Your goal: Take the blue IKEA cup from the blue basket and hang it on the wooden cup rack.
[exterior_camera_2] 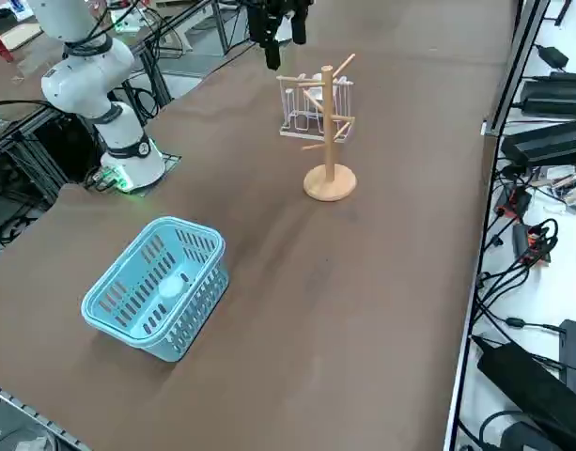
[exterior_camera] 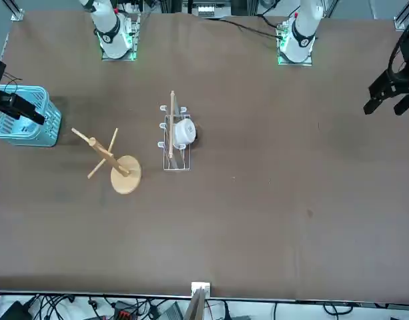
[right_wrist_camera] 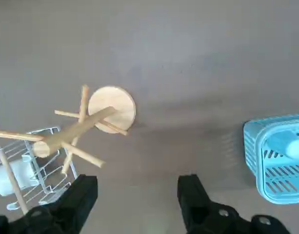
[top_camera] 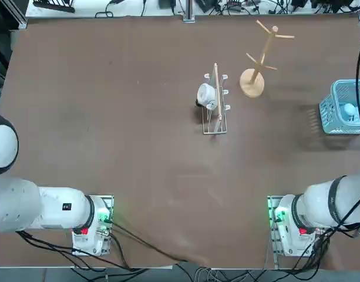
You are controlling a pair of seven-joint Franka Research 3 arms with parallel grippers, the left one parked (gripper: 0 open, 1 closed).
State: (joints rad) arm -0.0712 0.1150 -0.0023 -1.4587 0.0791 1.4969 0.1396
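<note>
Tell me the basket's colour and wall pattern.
The blue basket is light blue with slotted lattice walls, clearest in the right side view.

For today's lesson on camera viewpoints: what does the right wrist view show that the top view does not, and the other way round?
Only the right wrist view shows the right hand, its two fingers open and empty, high above the table between rack and basket. Only the top view shows both arm bases and the whole table. Both show the wooden cup rack standing with bare pegs, the blue basket with the blue IKEA cup lying inside, and the wire rack holding a white cup.
</note>
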